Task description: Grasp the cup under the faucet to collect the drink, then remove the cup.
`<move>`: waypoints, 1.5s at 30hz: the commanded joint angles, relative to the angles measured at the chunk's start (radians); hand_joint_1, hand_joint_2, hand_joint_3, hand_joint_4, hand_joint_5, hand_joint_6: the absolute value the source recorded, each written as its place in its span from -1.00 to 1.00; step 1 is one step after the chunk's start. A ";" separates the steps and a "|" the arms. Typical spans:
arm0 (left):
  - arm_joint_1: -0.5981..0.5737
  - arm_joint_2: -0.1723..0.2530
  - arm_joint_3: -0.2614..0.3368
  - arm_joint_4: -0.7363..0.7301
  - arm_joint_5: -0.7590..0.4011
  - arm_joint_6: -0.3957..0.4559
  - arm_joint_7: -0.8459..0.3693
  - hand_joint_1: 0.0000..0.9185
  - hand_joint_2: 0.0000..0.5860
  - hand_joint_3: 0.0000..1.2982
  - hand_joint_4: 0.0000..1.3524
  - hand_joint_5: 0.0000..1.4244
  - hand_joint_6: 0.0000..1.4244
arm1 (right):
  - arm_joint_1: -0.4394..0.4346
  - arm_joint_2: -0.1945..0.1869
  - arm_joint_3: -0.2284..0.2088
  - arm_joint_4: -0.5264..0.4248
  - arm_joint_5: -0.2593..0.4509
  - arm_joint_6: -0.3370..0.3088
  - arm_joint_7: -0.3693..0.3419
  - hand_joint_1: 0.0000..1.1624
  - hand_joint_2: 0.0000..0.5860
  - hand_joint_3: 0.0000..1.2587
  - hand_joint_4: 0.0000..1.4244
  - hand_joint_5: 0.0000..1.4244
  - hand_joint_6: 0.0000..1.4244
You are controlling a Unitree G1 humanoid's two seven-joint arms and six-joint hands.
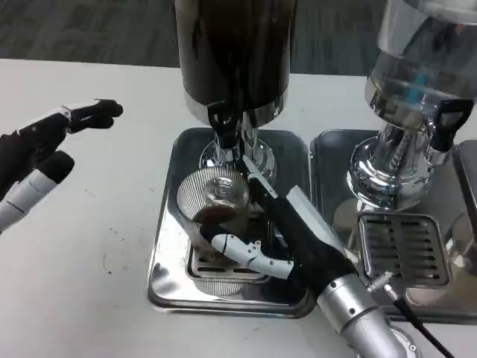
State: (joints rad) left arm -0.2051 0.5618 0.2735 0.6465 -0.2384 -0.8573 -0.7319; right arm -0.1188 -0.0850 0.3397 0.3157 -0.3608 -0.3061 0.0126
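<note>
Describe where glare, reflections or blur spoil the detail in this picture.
Head view: bright reflections streak the steel drip tray and the chrome base of the clear dispenser; the dark dispenser reads nearly black, so its detail is lost; the ribbed cup is sharp, while the left hand looks slightly soft.

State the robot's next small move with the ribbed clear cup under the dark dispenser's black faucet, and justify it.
Probably close the right hand on the ribbed clear cup, still on the steel drip tray. The right hand is open at the cup, dark drink already sits in it, and the black faucet hangs just above its rim. The left hand hovers open, clear of the tray.
</note>
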 commanded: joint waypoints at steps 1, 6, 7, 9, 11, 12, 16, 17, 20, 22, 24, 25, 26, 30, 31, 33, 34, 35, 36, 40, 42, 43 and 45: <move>0.013 0.013 0.006 -0.009 -0.014 0.011 0.008 -1.00 -0.63 -0.53 -0.74 -0.70 -0.85 | -0.005 0.014 0.003 0.038 0.009 0.007 0.003 -0.19 -0.28 -1.00 -1.00 -1.00 -1.00; 0.020 0.015 0.007 -0.011 -0.013 0.010 0.008 -1.00 -0.63 -0.53 -0.73 -0.70 -0.85 | -0.013 0.020 0.002 0.057 0.026 -0.007 0.003 -0.18 -0.28 -1.00 -1.00 -1.00 -1.00; 0.021 0.016 0.008 -0.012 -0.014 0.010 0.008 -1.00 -0.63 -0.53 -0.73 -0.70 -0.85 | -0.014 0.020 0.005 0.056 0.024 -0.005 0.004 -0.18 -0.28 -1.00 -1.00 -1.00 -1.00; 0.022 0.017 0.008 -0.011 -0.014 0.011 0.008 -1.00 -0.63 -0.52 -0.72 -0.70 -0.85 | -0.017 0.016 0.014 0.059 0.011 -0.005 -0.001 -0.18 -0.28 -1.00 -1.00 -1.00 -1.00; 0.023 0.018 0.010 -0.010 -0.015 0.012 0.008 -1.00 -0.63 -0.52 -0.72 -0.70 -0.85 | -0.020 0.013 0.021 0.062 -0.001 -0.002 -0.001 -0.18 -0.28 -1.00 -1.00 -1.00 -1.00; 0.023 0.018 0.011 -0.010 -0.016 0.013 0.008 -1.00 -0.63 -0.52 -0.72 -0.70 -0.85 | -0.021 0.012 0.022 0.065 -0.002 -0.003 0.001 -0.17 -0.29 -1.00 -1.00 -1.00 -1.00; 0.022 0.022 0.013 -0.006 -0.015 0.017 0.007 -1.00 -0.63 -0.51 -0.72 -0.70 -0.85 | -0.026 0.013 0.025 0.069 -0.006 0.004 0.000 -0.13 -0.31 -1.00 -1.00 -1.00 -1.00; 0.021 0.022 0.013 -0.006 -0.014 0.017 0.006 -1.00 -0.63 -0.51 -0.71 -0.70 -0.85 | -0.027 0.012 0.028 0.066 -0.015 0.010 -0.005 -0.12 -0.31 -1.00 -1.00 -1.00 -1.00; 0.020 0.022 0.013 -0.007 -0.015 0.022 0.006 -1.00 -0.63 -0.49 -0.70 -0.70 -0.85 | -0.027 0.011 0.036 0.061 -0.037 0.019 -0.020 -0.07 -0.32 -1.00 -1.00 -1.00 -1.00; 0.020 0.023 0.013 -0.008 -0.014 0.025 0.005 -1.00 -0.63 -0.49 -0.69 -0.70 -0.85 | -0.024 0.013 0.039 0.058 -0.044 0.027 -0.026 -0.03 -0.33 -1.00 -1.00 -1.00 -1.00; 0.021 0.024 0.013 -0.009 -0.013 0.028 0.005 -1.00 -0.62 -0.47 -0.69 -0.69 -0.85 | -0.021 0.015 0.042 0.051 -0.050 0.036 -0.031 0.01 -0.31 -1.00 -1.00 -1.00 -1.00; 0.023 0.024 0.013 -0.009 -0.013 0.030 0.004 -1.00 -0.61 -0.47 -0.69 -0.69 -0.85 | -0.018 0.016 0.044 0.047 -0.056 0.039 -0.037 0.02 -0.31 -1.00 -1.00 -1.00 -1.00; 0.024 0.023 0.013 -0.010 -0.014 0.031 0.003 -1.00 -0.61 -0.47 -0.68 -0.69 -0.85 | -0.013 0.018 0.044 0.042 -0.057 0.041 -0.042 0.02 -0.31 -1.00 -1.00 -1.00 -1.00; 0.027 0.024 0.013 -0.011 -0.015 0.034 0.001 -1.00 -0.60 -0.46 -0.68 -0.69 -0.85 | 0.002 0.027 0.048 0.022 -0.068 0.059 -0.061 0.02 -0.31 -1.00 -1.00 -1.00 -1.00; 0.028 0.024 0.013 -0.011 -0.015 0.035 0.001 -1.00 -0.59 -0.46 -0.67 -0.69 -0.85 | 0.005 0.031 0.048 0.022 -0.066 0.060 -0.062 0.03 -0.31 -1.00 -1.00 -1.00 -1.00; 0.029 0.024 0.012 -0.011 -0.013 0.036 0.002 -1.00 -0.58 -0.46 -0.66 -0.69 -0.85 | 0.010 0.035 0.049 0.019 -0.068 0.063 -0.067 0.01 -0.30 -1.00 -1.00 -1.00 -0.97; 0.029 0.024 0.012 -0.011 -0.013 0.036 0.002 -1.00 -0.58 -0.46 -0.66 -0.69 -0.85 | 0.012 0.037 0.050 0.017 -0.070 0.065 -0.069 0.01 -0.30 -1.00 -1.00 -1.00 -0.97; 0.030 0.024 0.012 -0.012 -0.013 0.036 0.002 -1.00 -0.58 -0.46 -0.65 -0.69 -0.84 | 0.016 0.039 0.050 0.013 -0.077 0.068 -0.079 0.01 -0.30 -1.00 -1.00 -1.00 -0.97; 0.030 0.025 0.013 -0.012 -0.013 0.036 0.001 -1.00 -0.58 -0.46 -0.65 -0.69 -0.84 | 0.018 0.042 0.051 0.011 -0.080 0.075 -0.083 0.00 -0.30 -1.00 -1.00 -1.00 -0.95; 0.033 0.028 0.014 -0.012 -0.012 0.039 0.002 -1.00 -0.58 -0.46 -0.64 -0.69 -0.84 | 0.024 0.049 0.053 0.011 -0.092 0.086 -0.103 -0.01 -0.32 -1.00 -1.00 -0.96 -0.86; 0.036 0.029 0.014 -0.013 -0.012 0.040 0.001 -1.00 -0.57 -0.44 -0.64 -0.69 -0.83 | 0.030 0.051 0.056 0.006 -0.103 0.089 -0.117 -0.01 -0.33 -1.00 -1.00 -0.92 -0.82; 0.037 0.030 0.015 -0.014 -0.012 0.041 0.001 -1.00 -0.57 -0.44 -0.64 -0.69 -0.83 | 0.031 0.052 0.057 0.006 -0.100 0.085 -0.117 -0.01 -0.33 -1.00 -1.00 -0.88 -0.79; 0.037 0.032 0.016 -0.014 -0.011 0.041 0.001 -1.00 -0.57 -0.44 -0.63 -0.68 -0.83 | 0.032 0.052 0.065 -0.002 -0.121 0.099 -0.130 -0.01 -0.30 -1.00 -1.00 -0.85 -0.77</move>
State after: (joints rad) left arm -0.1791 0.5745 0.2848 0.6411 -0.2389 -0.8235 -0.7320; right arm -0.1043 -0.0410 0.3844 0.3226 -0.4603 -0.2280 -0.1125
